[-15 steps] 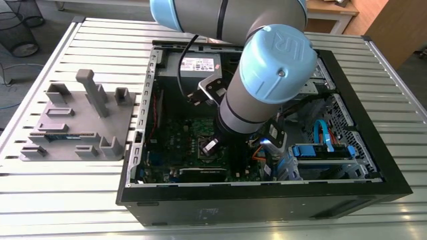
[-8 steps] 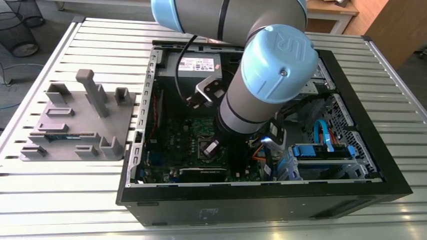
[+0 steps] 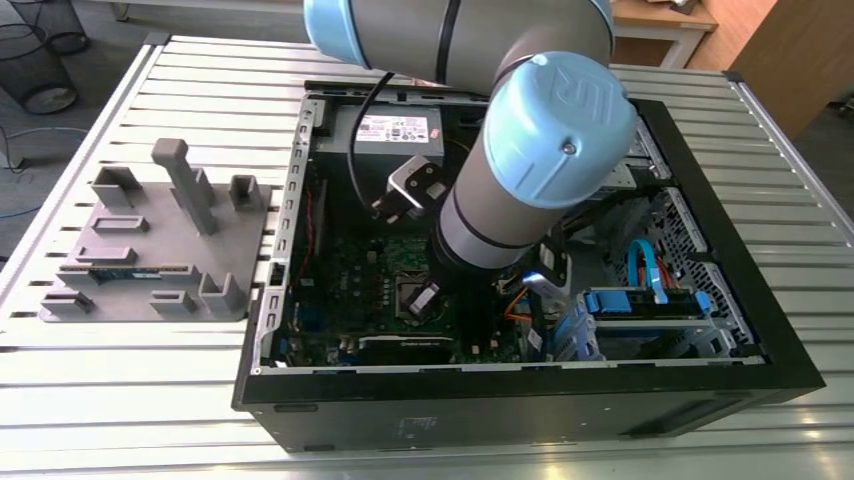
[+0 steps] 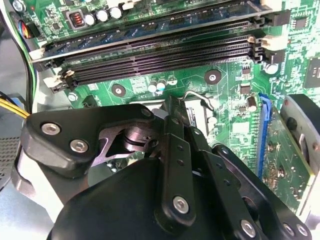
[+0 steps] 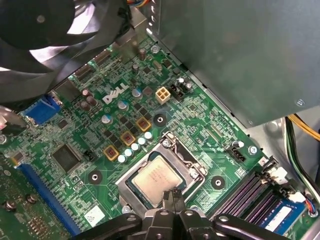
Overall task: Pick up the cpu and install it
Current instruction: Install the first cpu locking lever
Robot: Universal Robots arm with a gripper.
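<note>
cpu point(image 5: 158, 180) apparently seated in socket point(image 5: 186, 158)

- cpu point(image 5: 159, 179): silver-grey metal top with a dull, brushed sheen.
- motherboard point(image 5: 197, 120): smooth green board, slightly glossy.
- jaws: matt black links with shiny metal screws.
- arm point(image 3: 501, 215): smooth grey metal with glossy pale-blue plastic caps.
- tabletop point(image 3: 134, 400): ribbed pale metal, faintly reflective.
- computer case point(image 3: 534, 405): matt black.

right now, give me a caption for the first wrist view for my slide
Gripper at the edge of the cpu, which lies flat in its socket on the motherboard
</note>
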